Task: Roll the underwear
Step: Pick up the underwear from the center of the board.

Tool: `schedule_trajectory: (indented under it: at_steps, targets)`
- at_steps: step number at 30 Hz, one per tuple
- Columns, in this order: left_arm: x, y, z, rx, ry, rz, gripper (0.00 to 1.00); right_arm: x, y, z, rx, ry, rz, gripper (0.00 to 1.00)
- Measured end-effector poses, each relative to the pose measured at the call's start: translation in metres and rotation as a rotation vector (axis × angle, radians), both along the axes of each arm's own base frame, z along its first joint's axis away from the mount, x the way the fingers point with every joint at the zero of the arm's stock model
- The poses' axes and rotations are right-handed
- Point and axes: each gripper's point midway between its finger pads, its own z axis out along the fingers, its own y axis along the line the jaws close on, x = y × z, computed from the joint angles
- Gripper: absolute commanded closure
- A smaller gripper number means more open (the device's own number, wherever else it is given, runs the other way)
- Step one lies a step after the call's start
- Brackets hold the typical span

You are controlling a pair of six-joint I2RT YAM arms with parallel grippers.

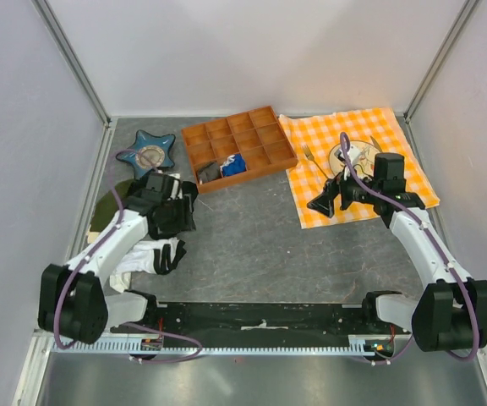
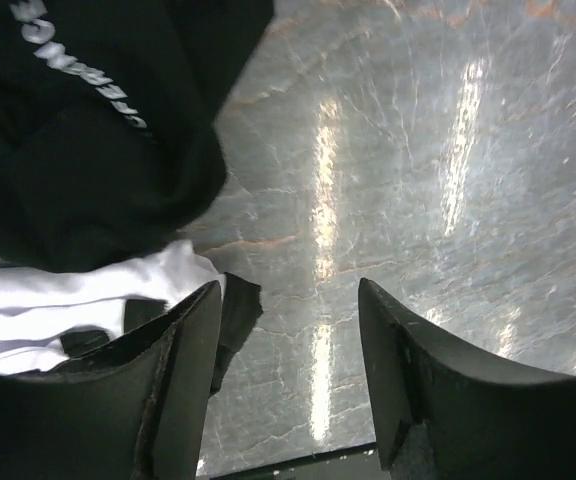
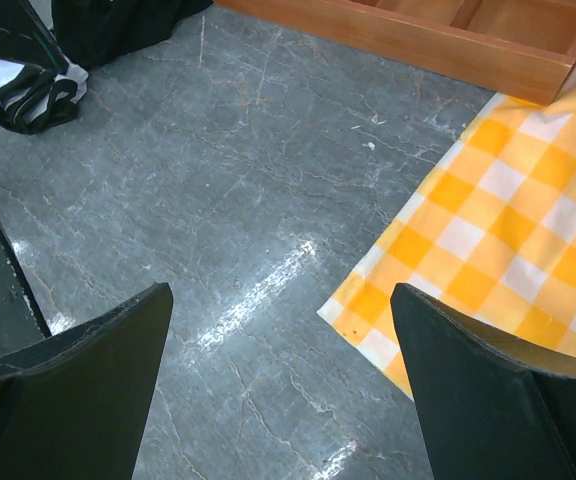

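**Left arm at the garment's edge.** The underwear [image 1: 146, 256] is lying on the table [image 2: 418, 150] at the left, with its near side meeting the white clothing. In the left wrist view another garment's white fabric and a strip of black trim [image 2: 238, 300] are showing just under one finger. The left gripper [image 2: 288, 300] is hovering low with its fingers parted and only bare table between them — released, grasping nothing. The right gripper [image 3: 280, 300] is hanging well apart, over the table beside the checked cloth [image 3: 498, 250], its fingers spread wide and empty.

**Step in hand, as judged.** The left arm is seeking a hold on the garment's free edge so that the roll can begin. Doing this well is calling for three things:

- Shift the gripper sideways until the underwear's edge sits between the fingers, not under one of them.
- Pinch the underwear alone — the white clothing is lying close enough to be caught along with it.
- Take the edge squarely, so that the fabric is turning over on itself evenly and not bunching at one corner.

The far arm is looking free to pin the opposite edge.
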Motion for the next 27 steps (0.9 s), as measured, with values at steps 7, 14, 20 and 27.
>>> schedule_trajectory:
  at_steps: [7,14,20,27]
  targets:
    - [-0.020,0.003,-0.038,0.187,0.194,0.019,0.43,-0.004,0.009,-0.001,-0.012,-0.001,0.039,0.02]
    - [-0.034,0.013,-0.041,0.336,0.226,0.045,0.61,-0.005,0.010,-0.001,-0.018,-0.005,0.045,0.02]
    - [-0.037,0.019,-0.046,0.388,0.257,0.070,0.92,-0.007,0.011,-0.002,-0.023,0.001,0.053,0.02]
    - [-0.037,0.018,-0.038,0.392,0.255,0.068,0.98,-0.008,0.011,-0.003,-0.027,-0.001,0.057,0.02]
